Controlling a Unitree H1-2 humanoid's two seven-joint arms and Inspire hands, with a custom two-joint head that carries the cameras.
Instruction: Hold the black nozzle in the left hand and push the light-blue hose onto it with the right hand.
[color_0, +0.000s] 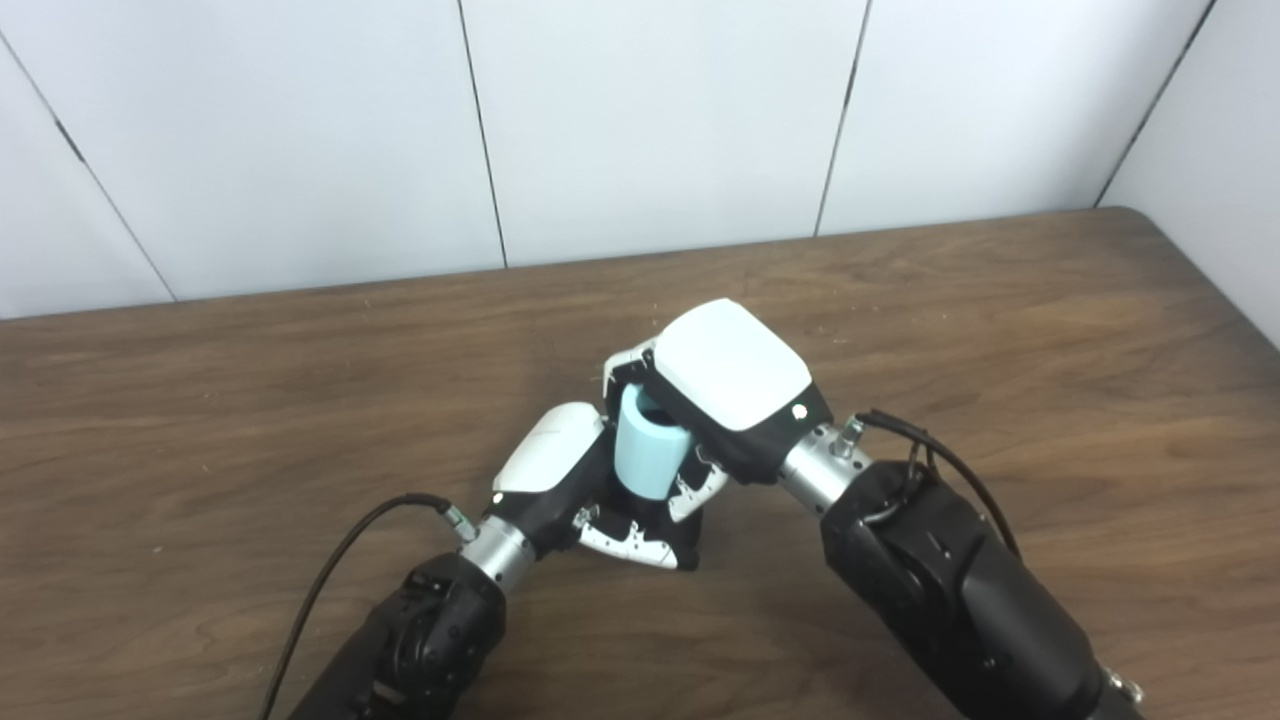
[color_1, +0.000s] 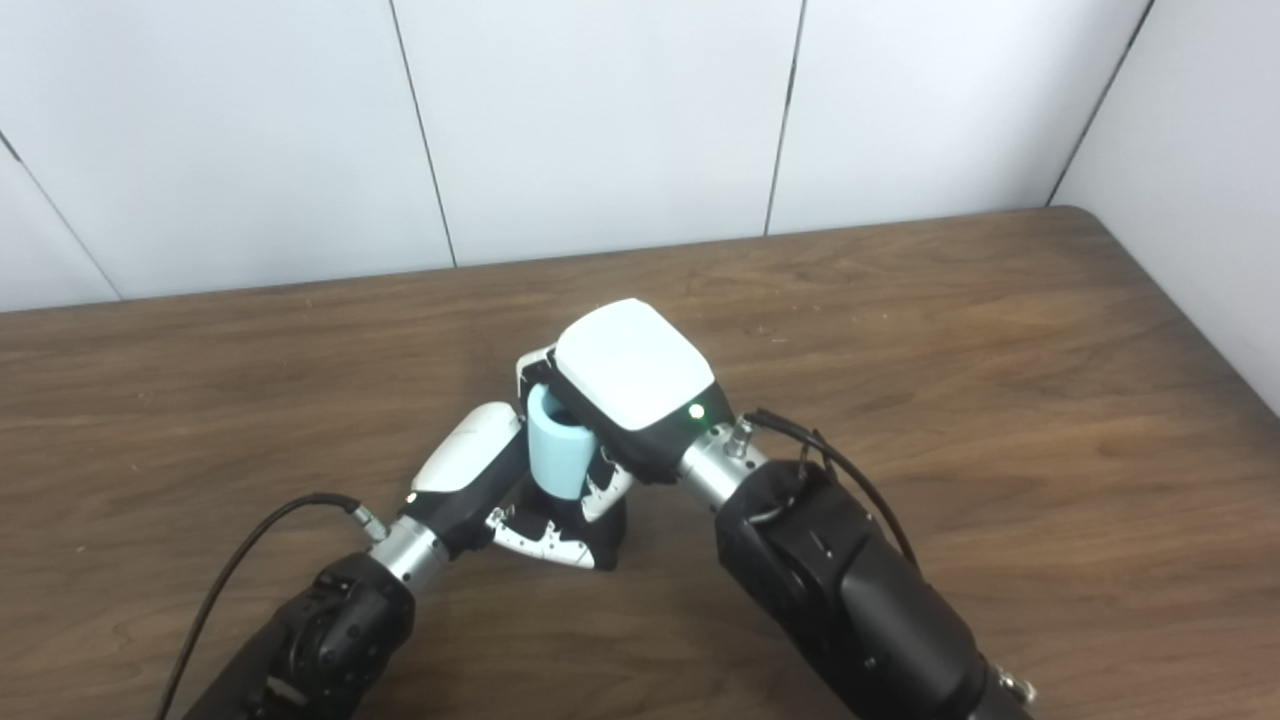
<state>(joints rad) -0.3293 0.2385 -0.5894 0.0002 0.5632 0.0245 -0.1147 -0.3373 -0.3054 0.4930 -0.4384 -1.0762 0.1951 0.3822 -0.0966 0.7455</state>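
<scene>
Nearest the front edge of the desk (color_0: 200, 420), both black forearms are entering from below and converging toward the middle of the wooden surface. A black cable (color_0: 330, 570) is looping off the left wrist and another (color_0: 930, 455) is arching off the right wrist.

The left hand (color_0: 585, 490) is sitting low, close to the desk surface, with its white back turned upward and its fingers (color_0: 630, 545) curling inward beneath the light-blue hose (color_0: 648, 450). What those fingers are closing on is hidden; a dark mass is showing under the hose, but the black nozzle cannot be told apart from the hand's own black parts.

The light-blue hose is standing roughly upright, tilting slightly, in the middle of the desk between the two hands, its open upper end facing up and its lower end sinking into the left hand's curl.

Just beyond and above, the right hand (color_1: 625, 385) is wrapping over the hose's upper part, fingers closing around it, white back facing the cameras.

Farther back, bare wood is running to the far edge, where white wall panels (color_0: 650, 120) are rising.
</scene>
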